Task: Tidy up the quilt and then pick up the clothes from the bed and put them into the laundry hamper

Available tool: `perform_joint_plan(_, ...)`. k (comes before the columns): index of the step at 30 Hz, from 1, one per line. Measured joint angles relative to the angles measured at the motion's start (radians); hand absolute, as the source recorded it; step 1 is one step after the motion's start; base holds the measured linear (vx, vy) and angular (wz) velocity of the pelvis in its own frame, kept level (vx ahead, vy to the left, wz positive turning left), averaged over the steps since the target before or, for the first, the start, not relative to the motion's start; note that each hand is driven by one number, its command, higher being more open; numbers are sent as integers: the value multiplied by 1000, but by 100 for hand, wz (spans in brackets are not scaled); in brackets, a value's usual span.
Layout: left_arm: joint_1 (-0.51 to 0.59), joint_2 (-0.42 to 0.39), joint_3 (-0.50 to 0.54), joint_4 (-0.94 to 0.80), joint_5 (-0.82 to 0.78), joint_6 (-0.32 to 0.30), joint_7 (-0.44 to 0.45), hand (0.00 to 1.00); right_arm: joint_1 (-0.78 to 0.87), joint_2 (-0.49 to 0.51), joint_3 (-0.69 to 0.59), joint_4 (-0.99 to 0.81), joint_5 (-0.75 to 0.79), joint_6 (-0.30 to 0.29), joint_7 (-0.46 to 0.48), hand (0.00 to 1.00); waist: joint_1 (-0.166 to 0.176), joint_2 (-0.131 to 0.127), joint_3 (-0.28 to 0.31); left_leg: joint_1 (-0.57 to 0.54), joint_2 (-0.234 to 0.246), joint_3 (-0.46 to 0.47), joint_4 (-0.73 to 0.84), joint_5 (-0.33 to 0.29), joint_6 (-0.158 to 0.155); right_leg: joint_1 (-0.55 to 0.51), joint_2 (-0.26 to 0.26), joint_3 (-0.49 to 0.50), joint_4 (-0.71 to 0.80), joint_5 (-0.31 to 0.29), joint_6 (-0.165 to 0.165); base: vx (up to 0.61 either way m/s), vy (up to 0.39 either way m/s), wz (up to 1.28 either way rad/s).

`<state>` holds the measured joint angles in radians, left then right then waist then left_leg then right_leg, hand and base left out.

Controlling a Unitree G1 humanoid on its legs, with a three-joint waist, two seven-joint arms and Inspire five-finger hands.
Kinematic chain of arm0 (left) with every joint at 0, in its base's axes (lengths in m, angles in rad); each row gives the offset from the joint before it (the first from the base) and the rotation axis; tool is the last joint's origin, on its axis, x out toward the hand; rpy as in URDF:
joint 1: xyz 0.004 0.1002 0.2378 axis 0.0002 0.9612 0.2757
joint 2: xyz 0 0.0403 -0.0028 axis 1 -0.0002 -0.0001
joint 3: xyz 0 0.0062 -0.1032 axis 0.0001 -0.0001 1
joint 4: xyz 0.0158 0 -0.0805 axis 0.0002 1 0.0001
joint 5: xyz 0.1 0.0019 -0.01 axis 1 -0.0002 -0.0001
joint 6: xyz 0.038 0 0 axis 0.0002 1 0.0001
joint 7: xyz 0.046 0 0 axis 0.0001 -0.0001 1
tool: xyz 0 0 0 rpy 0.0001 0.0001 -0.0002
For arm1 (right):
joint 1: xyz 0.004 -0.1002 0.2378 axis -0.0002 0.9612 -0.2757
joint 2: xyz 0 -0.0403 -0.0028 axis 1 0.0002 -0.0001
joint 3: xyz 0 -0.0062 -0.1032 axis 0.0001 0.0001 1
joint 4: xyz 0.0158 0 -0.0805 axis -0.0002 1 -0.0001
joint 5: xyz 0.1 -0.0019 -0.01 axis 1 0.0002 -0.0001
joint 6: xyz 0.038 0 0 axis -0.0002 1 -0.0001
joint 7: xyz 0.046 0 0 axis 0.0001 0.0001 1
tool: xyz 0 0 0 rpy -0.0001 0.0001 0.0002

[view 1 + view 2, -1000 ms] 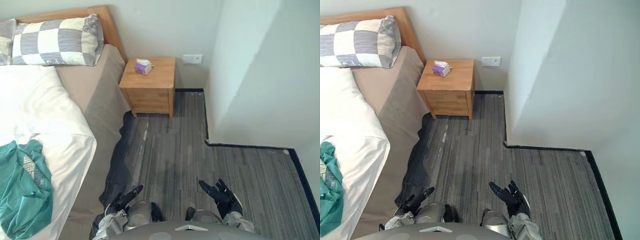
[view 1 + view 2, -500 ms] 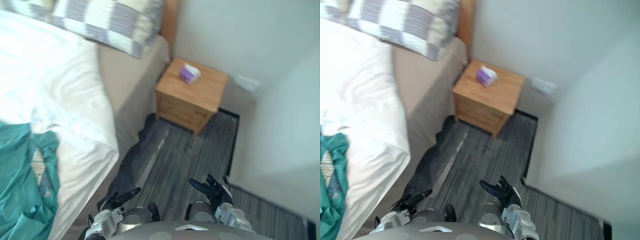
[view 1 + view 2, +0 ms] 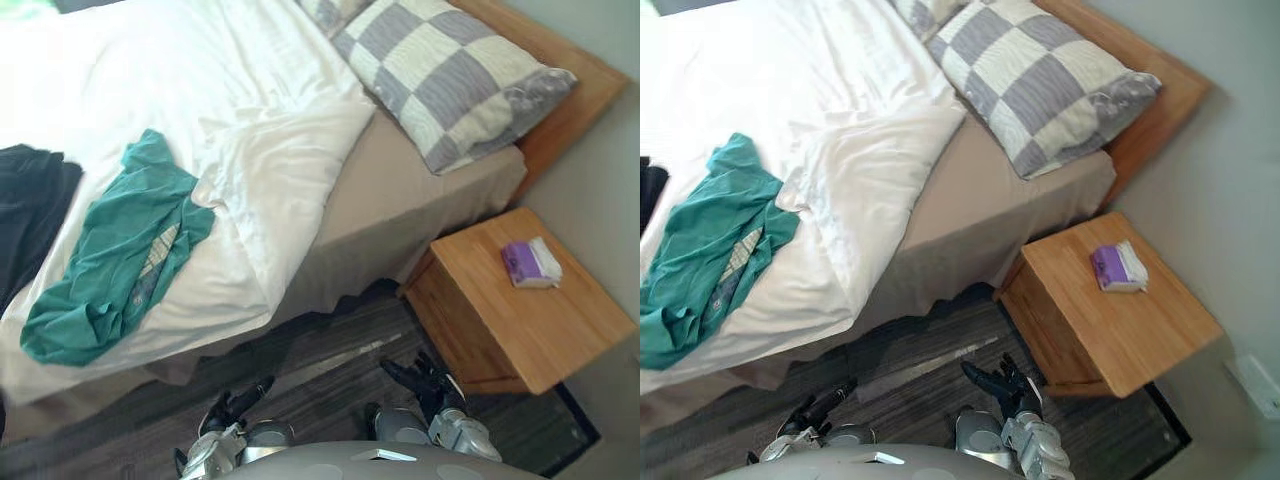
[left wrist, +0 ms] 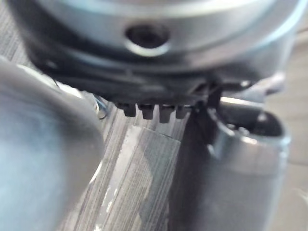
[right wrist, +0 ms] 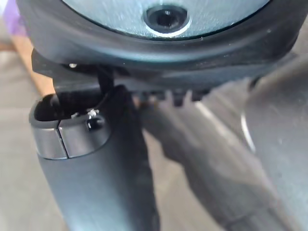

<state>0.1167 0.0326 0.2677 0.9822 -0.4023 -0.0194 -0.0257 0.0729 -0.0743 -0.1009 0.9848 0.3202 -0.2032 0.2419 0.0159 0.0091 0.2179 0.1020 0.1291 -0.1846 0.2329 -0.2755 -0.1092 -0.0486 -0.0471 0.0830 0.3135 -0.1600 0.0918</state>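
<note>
Panning bedward, the view now includes a dark garment (image 3: 30, 215).

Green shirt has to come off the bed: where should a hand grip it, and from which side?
Probably the green shirt at its crumpled end by the bed's edge, where folds bunch up; come from the floor side with the left hand.

Crumpled white cloth quilt (image 3: 250, 150), smooth matt wooden nightstand (image 3: 520, 300), streaky grey floor (image 3: 320, 360).
</note>
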Motion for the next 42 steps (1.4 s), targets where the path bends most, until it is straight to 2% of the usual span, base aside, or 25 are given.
perform_joint_plan(3,1,2,-20,-19,6,6,-8,100,-15,0,-5,6,5,9,14,100,1,-3,-4,-52,5,53,-59,89,-12,4,-33,-109,-25,-2,-7,-90,-167,97)
perform_joint_plan(4,1,4,-25,-20,15,6,-9,100,-15,0,-13,10,9,14,14,100,-4,-3,-4,-62,7,80,-67,103,-11,6,-41,-136,-30,0,-10,-111,-114,131)
perform_joint_plan(6,0,14,-37,-11,28,7,-11,100,-14,0,-48,48,27,23,12,100,-18,1,-5,-80,44,276,-70,133,0,37,-67,-226,-56,8,-22,-110,-45,116)
perform_joint_plan(8,-2,21,-47,-7,43,17,-9,100,-6,-5,-64,63,45,24,11,100,-20,-2,-3,-80,49,352,-55,142,-9,53,-88,-248,-59,7,-22,-64,67,52)
perform_joint_plan(9,-4,25,-59,-8,55,20,-9,100,-2,-7,-76,67,45,29,4,100,-18,1,-4,-79,28,359,-45,147,-5,59,-108,-244,-65,11,-13,-89,147,16)
perform_joint_plan(11,-1,38,-101,-4,67,21,-11,100,15,-7,-86,61,47,36,-13,100,-26,-3,-21,-63,-5,370,-101,175,22,71,-123,-232,-110,21,8,-81,147,4)
perform_joint_plan(12,-2,50,-123,3,105,21,-18,100,35,1,-88,59,60,39,-23,100,-38,-13,-39,-41,-35,362,-178,220,33,73,-128,-213,-142,29,18,-24,133,37)
perform_joint_plan(13,-4,57,-145,11,138,25,-27,100,44,12,-118,59,93,47,-35,100,-56,-20,-45,-15,-59,342,-265,270,42,81,-132,-209,-163,40,12,6,125,45)
perform_joint_plan(15,-14,65,-155,21,143,27,-34,100,66,28,-149,59,135,49,-65,100,-62,-31,-44,9,-75,329,-320,302,49,92,-142,-218,-178,48,18,17,79,33)
perform_joint_plan(18,-15,73,-155,33,144,26,-36,100,115,59,-186,59,198,42,-117,100,-62,-45,-56,11,-84,323,-322,302,49,113,-145,-214,-197,53,23,30,27,10)
perform_joint_plan(20,-15,82,-155,40,144,27,-35,100,129,78,-230,35,232,35,-155,100,-74,-47,-57,11,-82,330,-323,302,49,123,-141,-213,-211,65,26,23,1,-4)
perform_joint_plan(22,-15,81,-153,43,144,28,-33,100,153,85,-278,-52,259,22,-191,100,-77,-42,-59,10,-78,355,-323,300,46,124,-136,-201,-226,77,27,-8,8,-18)
perform_joint_plan(25,-6,85,-152,41,146,28,-33,100,201,74,-387,-302,249,-19,-277,100,-90,-44,-62,15,-66,382,-324,294,38,120,-123,-178,-231,85,26,-19,-4,-21)
perform_joint_plan(27,0,87,-152,37,144,29,-37,100,187,34,-472,-415,204,-34,-310,100,-103,-48,-63,16,-63,384,-324,293,36,120,-120,-177,-231,87,24,-20,-14,-4)
perform_joint_plan(29,4,91,-151,34,142,29,-44,100,164,-61,-566,-536,142,-54,-322,100,-104,-53,-64,17,-62,385,-324,293,36,120,-120,-175,-231,89,23,0,0,0)
perform_joint_plan(33,12,109,-152,30,143,37,-49,100,93,-232,-592,-598,15,-64,-316,100,-112,-70,-67,17,-58,384,-324,294,34,121,-115,-175,-231,94,18,-9,-2,0)
perform_joint_plan(35,12,119,-152,30,143,46,-49,100,38,-304,-547,-600,-3,-57,-310,100,-113,-79,-70,15,-54,380,-324,297,33,120,-111,-176,-230,95,17,-45,-12,3)
perform_joint_plan(37,14,125,-153,30,143,51,-49,100,-49,-398,-444,-600,-58,-21,-288,100,-112,-84,-72,9,-51,366,-324,303,32,119,-108,-188,-229,94,16,-61,-20,13)
perform_joint_plan(42,16,126,-153,21,143,81,-42,100,-278,-545,-219,-582,-119,48,-216,100,-97,-73,-76,-27,-52,319,-324,324,33,112,-111,-236,-228,95,14,-37,-14,29)
